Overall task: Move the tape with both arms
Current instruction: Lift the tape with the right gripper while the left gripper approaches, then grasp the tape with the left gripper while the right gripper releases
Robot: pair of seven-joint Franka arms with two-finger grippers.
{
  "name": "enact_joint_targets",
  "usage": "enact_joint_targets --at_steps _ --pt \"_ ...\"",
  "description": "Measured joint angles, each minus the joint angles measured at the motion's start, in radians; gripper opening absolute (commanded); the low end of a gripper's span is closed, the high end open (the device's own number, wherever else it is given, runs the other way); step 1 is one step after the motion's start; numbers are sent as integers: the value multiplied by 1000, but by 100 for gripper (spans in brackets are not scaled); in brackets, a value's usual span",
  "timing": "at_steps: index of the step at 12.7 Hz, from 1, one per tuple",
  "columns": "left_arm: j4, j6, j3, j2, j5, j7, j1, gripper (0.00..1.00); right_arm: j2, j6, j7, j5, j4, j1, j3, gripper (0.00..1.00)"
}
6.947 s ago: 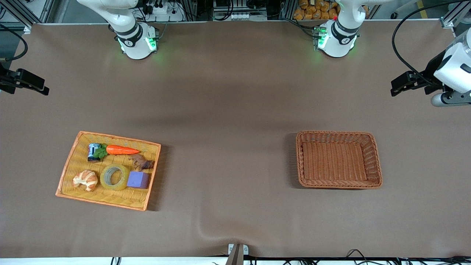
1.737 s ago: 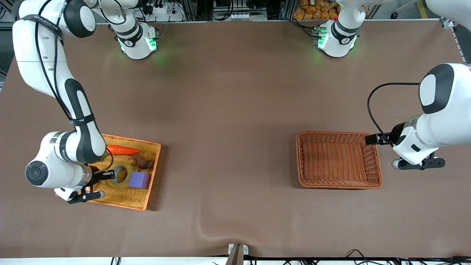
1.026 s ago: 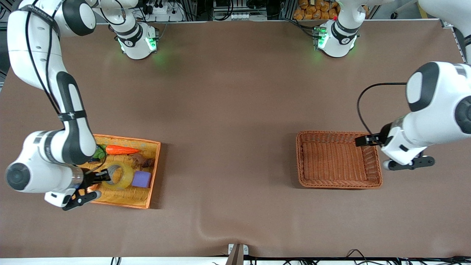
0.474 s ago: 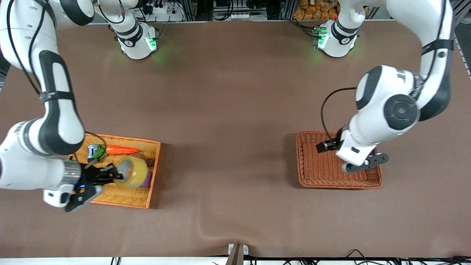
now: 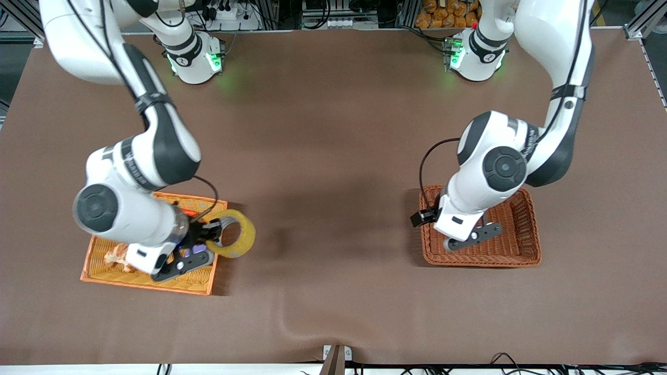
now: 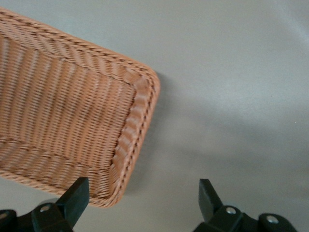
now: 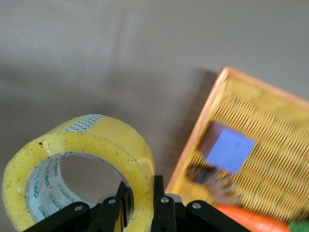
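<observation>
Over one tray point(image 5: 94, 260), right tool point(image 5: 212, 235) grips one tape point(image 5: 245, 242).

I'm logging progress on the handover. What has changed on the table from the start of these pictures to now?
The right gripper came in, shut on the tape in the orange tray and lifted it out past the tray's edge toward the table's middle. The left gripper, fingers open, swung in over the brown basket. Both containers, the purple cube, carrot and croissant stayed put.

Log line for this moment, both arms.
right gripper: shut on tape, over orange tray edge | left gripper: open, over wicker basket rim
</observation>
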Motion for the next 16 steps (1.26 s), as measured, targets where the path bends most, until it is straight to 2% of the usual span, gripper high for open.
enact_joint_targets --at_steps 2,4,8,11,12,13,14,16 --pt "0 18 0 29 0 0 -5 100 -2 -39 83 -9 -7 64 -1 0" --pt "0 24 1 46 0 0 -5 100 1 -19 239 -16 -32 120 -2 0" --pt "0 55 -1 59 -2 0 -20 100 60 201 632 -26 -113 217 -4 0" --pt "0 98 -1 61 -32 0 -35 100 139 295 817 -32 -118 280 -5 0" --pt "0 120 -1 62 -54 0 -38 100 156 319 845 -34 -117 291 -5 14" --pt "0 133 -1 63 -75 0 -41 100 169 338 858 -34 -117 295 -5 66" --pt "0 138 -1 65 -90 0 -46 100 180 351 866 -34 -117 298 -6 100" --pt "0 143 -1 73 -108 -9 -61 100 195 397 897 -37 -117 311 -8 100"
